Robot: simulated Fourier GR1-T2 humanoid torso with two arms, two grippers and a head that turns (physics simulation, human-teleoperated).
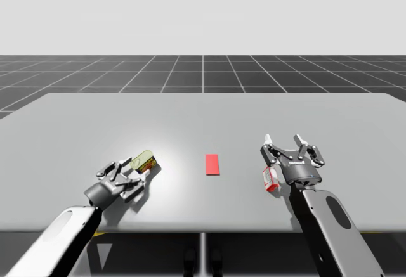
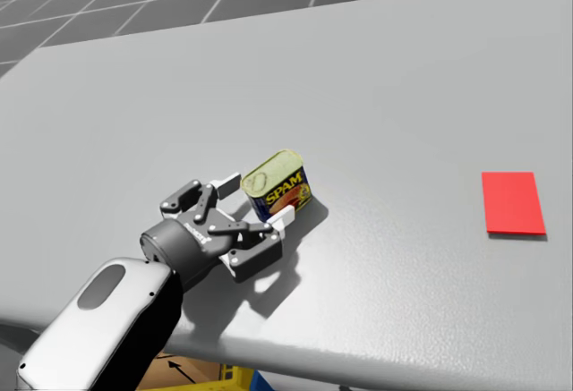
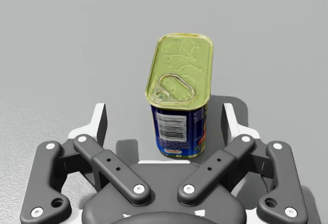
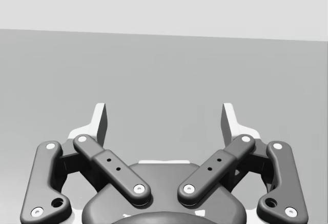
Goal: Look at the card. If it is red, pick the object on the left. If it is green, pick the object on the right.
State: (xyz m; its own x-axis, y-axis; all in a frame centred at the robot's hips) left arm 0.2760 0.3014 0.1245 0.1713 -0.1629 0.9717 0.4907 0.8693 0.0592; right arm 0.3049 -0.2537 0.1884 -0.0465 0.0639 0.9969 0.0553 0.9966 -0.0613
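One red card (image 1: pixel 212 164), one blue rectangular can (image 3: pixel 179 106), two end effectors (image 1: pixel 137 167) (image 1: pixel 283 140)

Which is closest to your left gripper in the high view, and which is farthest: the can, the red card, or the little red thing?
1. The blue can: between the open fingers of my left gripper.
2. The red card: in the middle, right of the can.
3. The small red container: farthest, beside my right gripper.
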